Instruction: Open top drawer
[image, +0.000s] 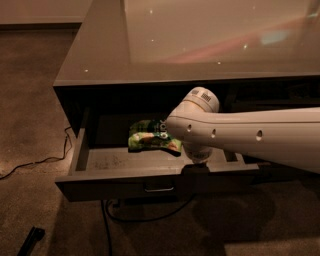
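Note:
The top drawer stands pulled out from the cabinet, its dark front toward me with a small metal pull at centre. Its lighter grey floor and sides show inside. A green snack bag lies at the back of the drawer. My white arm reaches in from the right. The gripper hangs down from the wrist at the drawer's front edge, just right of the pull, and is visible below the arm.
The cabinet has a glossy grey top above the drawer. A black cable runs over the carpet at the left and under the cabinet. A dark object lies on the floor at the lower left.

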